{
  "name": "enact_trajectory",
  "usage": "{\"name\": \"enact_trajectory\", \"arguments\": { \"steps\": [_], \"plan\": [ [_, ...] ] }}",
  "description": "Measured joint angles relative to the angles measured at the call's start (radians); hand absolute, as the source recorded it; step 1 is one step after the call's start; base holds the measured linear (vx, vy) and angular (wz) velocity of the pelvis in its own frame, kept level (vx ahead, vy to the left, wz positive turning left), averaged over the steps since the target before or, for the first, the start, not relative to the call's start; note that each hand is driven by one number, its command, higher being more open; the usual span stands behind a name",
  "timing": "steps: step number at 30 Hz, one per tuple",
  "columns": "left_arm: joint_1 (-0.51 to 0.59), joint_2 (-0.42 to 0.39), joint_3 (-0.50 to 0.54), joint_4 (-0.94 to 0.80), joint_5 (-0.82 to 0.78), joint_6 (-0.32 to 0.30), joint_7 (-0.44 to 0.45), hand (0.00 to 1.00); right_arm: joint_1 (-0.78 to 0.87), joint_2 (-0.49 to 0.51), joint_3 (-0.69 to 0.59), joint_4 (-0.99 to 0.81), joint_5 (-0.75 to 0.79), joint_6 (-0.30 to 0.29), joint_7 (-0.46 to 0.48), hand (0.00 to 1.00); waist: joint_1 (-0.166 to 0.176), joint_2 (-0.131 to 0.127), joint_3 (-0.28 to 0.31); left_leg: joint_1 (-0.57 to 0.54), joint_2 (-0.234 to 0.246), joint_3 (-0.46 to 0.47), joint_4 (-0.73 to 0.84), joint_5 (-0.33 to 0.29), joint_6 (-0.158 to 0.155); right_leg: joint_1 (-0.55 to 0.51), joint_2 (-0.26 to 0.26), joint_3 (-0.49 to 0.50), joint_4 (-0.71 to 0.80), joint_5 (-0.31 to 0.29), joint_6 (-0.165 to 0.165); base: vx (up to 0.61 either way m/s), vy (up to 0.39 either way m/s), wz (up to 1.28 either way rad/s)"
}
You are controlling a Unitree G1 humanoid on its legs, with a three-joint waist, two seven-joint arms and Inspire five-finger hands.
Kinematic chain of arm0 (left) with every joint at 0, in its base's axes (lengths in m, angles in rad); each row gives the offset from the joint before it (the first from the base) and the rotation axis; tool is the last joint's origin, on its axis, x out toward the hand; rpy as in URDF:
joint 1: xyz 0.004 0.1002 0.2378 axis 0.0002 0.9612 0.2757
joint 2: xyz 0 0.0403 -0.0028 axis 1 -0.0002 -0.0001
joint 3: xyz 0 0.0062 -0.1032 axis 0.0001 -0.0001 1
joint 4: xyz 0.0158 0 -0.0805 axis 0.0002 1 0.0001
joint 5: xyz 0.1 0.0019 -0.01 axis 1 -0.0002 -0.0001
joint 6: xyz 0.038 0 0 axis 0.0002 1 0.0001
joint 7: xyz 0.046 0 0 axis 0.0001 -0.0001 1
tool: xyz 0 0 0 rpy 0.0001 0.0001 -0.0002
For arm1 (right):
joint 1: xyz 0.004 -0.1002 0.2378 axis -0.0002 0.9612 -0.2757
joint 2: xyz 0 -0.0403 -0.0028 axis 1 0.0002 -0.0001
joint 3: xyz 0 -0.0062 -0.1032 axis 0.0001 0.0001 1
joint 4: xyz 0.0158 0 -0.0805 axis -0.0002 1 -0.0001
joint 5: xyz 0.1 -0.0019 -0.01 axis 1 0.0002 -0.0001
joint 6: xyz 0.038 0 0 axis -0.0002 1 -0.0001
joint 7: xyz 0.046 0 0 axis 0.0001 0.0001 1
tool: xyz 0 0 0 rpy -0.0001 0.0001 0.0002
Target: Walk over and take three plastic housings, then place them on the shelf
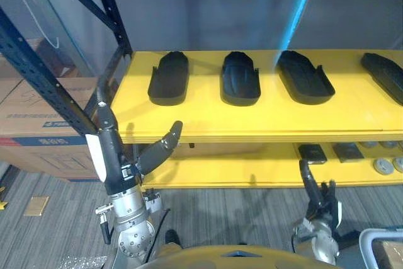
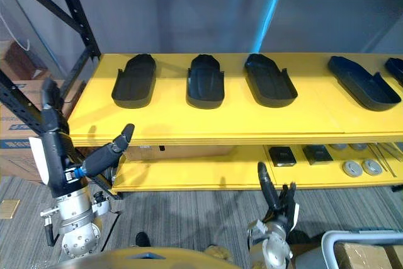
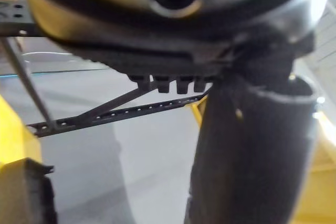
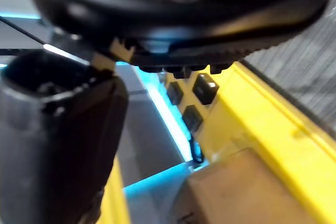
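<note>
Background: grey carpeted floor [image 1: 252, 209] in front of a storage rack, with a plain grey wall behind it.
Rack: dark blue perforated uprights [image 1: 38, 74] with diagonal bracing carry two yellow levels.
Upper shelf [image 1: 208, 121]: the broad yellow deck that bears the task items.
Lower shelf [image 1: 239, 169]: a narrower yellow deck, partly hidden under the upper one.
Cardboard boxes [image 1: 31, 127]: stacked on the floor to the left of the rack.
Plastic housings: three black, elongated shells lie side by side on the upper shelf, a left housing [image 1: 169, 79], a middle housing [image 1: 240, 79] and a right housing [image 1: 306, 77]. They sit near each other but apart. A further housing [image 1: 384, 74] lies well to the right.
Left hand [image 1: 108, 155]: raised in front of the upper shelf's edge, close to the upright. Fingers are straight, the thumb is spread and it holds nothing.
Right hand [image 1: 319, 205]: low, in front of the lower shelf. Fingers are extended and relaxed, and it holds nothing.
Small parts: black blocks [image 2: 282, 155] and round discs [image 2: 362, 167] rest on the lower shelf.
Task status (judgement): three housings are on the shelf and neither hand carries one.
Hazard 1: a forward reach by the left hand may strike the upright or shelf edge, because clearance looks small.
Hazard 2: lifting the right hand straight up may catch the upper deck's underside.
Hazard 3: a smooth, curved shell may slip from a loose grasp, or nudge its neighbour.
</note>
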Motion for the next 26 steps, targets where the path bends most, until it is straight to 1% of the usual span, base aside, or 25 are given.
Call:
{"name": "enact_trajectory", "arguments": {
  "steps": [1,3,4,5,6,8,11,13,15,17,18,20,22,23,25,26],
  "plan": [
    [0.000,0.002,-0.008,0.056,-0.044,0.012,-0.034,1.00,-0.013,0.001,0.000,0.071,0.008,0.000,0.005,1.00,0.003,-0.002,-0.003,-0.002,-0.001,-0.003,0.000,0.000,0.000,0.004,-0.001,-0.007,-0.002,0.001,0.002,0.02,0.008,0.11],
    [0.001,0.002,-0.016,0.142,-0.087,0.025,-0.051,1.00,-0.035,0.003,0.000,0.163,0.008,-0.001,0.013,1.00,0.005,-0.005,-0.002,0.004,-0.004,-0.008,0.000,-0.002,0.000,0.017,-0.003,-0.015,-0.002,-0.002,0.000,0.06,0.004,0.09],
    [0.000,0.003,-0.019,0.171,-0.095,0.037,-0.051,1.00,-0.041,0.004,-0.001,0.193,0.009,-0.001,0.015,1.00,0.005,-0.007,-0.003,0.005,-0.004,-0.011,0.000,-0.003,0.000,0.018,-0.004,-0.019,-0.002,-0.003,-0.001,0.06,0.004,0.18],
    [0.000,0.002,-0.026,0.238,-0.115,0.053,-0.052,1.00,-0.048,0.010,-0.001,0.251,0.040,-0.001,0.025,1.00,0.006,-0.008,-0.004,0.004,-0.008,-0.022,0.000,-0.005,0.000,0.022,-0.008,-0.031,-0.002,-0.008,0.000,0.03,0.005,0.20],
    [0.001,0.002,-0.030,0.264,-0.120,0.057,-0.049,1.00,-0.050,0.013,-0.002,0.275,0.048,-0.001,0.030,1.00,0.007,-0.011,-0.003,0.005,-0.011,-0.027,0.000,-0.006,0.000,0.026,-0.012,-0.035,-0.002,-0.011,0.002,0.05,0.018,0.25],
    [0.010,0.000,-0.033,0.347,-0.127,0.060,-0.046,1.00,-0.052,0.027,-0.005,0.367,0.053,0.001,0.056,1.00,0.025,-0.020,-0.002,0.014,-0.020,-0.035,0.000,-0.014,-0.001,0.040,-0.016,-0.044,-0.002,-0.021,0.005,0.08,0.010,0.13],
    [0.029,-0.004,-0.029,0.414,-0.162,0.060,-0.032,1.00,-0.063,0.044,-0.011,0.432,0.077,0.020,0.091,1.00,0.029,-0.032,-0.004,0.023,-0.031,-0.046,0.000,-0.023,-0.002,0.056,-0.028,-0.058,-0.002,-0.032,0.009,0.09,0.011,0.13],
    [0.030,-0.006,-0.026,0.518,-0.166,0.062,-0.017,1.00,-0.076,0.038,-0.014,0.479,0.078,0.044,0.119,1.00,0.029,-0.042,-0.002,0.038,-0.039,-0.054,0.000,-0.026,-0.001,0.077,-0.039,-0.067,-0.002,-0.038,0.010,0.09,0.007,0.13],
    [0.029,-0.014,-0.026,0.582,-0.173,0.064,-0.017,1.00,-0.084,0.038,-0.014,0.502,0.078,0.057,0.132,1.00,0.038,-0.047,-0.005,0.042,-0.050,-0.059,0.000,-0.028,-0.001,0.087,-0.043,-0.072,-0.003,-0.040,0.013,0.09,0.006,0.09],
    [0.024,-0.025,-0.023,0.649,-0.200,0.076,-0.018,1.00,-0.093,0.038,-0.024,0.520,0.078,0.085,0.141,1.00,0.048,-0.057,-0.006,0.044,-0.054,-0.067,0.000,-0.029,-0.002,0.097,-0.048,-0.086,-0.004,-0.041,0.016,0.08,-0.001,0.15],
    [0.022,-0.041,-0.011,0.687,-0.200,0.079,-0.020,1.00,-0.101,0.037,-0.032,0.537,0.077,0.099,0.150,1.00,0.052,-0.055,-0.001,0.048,-0.057,-0.072,0.000,-0.032,-0.004,0.104,-0.049,-0.090,-0.005,-0.044,0.015,0.06,-0.011,0.10],
    [0.022,-0.057,0.005,0.735,-0.232,0.089,-0.029,1.00,-0.115,0.030,-0.033,0.556,0.076,0.131,0.163,1.00,0.053,-0.060,0.001,0.058,-0.058,-0.074,-0.001,-0.036,-0.007,0.115,-0.049,-0.092,-0.005,-0.050,0.013,0.05,-0.013,0.04],
    [-0.003,-0.073,0.037,0.810,-0.345,0.119,-0.086,1.00,-0.121,0.027,-0.050,0.556,0.077,0.172,0.189,1.00,0.053,-0.059,0.002,0.071,-0.057,-0.073,-0.001,-0.041,-0.010,0.126,-0.049,-0.093,-0.003,-0.057,0.014,0.00,0.000,0.00],
    [-0.009,-0.081,0.055,0.829,-0.362,0.120,-0.101,1.00,-0.123,0.026,-0.056,0.557,0.078,0.184,0.197,1.00,0.054,-0.058,0.002,0.073,-0.056,-0.073,-0.001,-0.042,-0.011,0.127,-0.049,-0.093,-0.003,-0.059,0.013,0.00,0.000,0.00],
    [-0.063,-0.094,0.122,0.905,-0.381,0.126,-0.150,1.00,-0.130,0.020,-0.072,0.561,0.077,0.223,0.215,1.00,0.055,-0.056,0.002,0.075,-0.055,-0.074,-0.001,-0.042,-0.012,0.129,-0.048,-0.093,-0.002,-0.065,0.011,0.00,0.000,0.00],
    [-0.090,-0.096,0.153,0.937,-0.402,0.154,-0.180,1.00,-0.144,0.013,-0.076,0.577,0.076,0.241,0.225,1.00,0.052,-0.054,0.002,0.076,-0.054,-0.073,-0.001,-0.043,-0.013,0.129,-0.047,-0.092,-0.002,-0.065,0.011,0.00,0.000,0.00]
  ]
}}
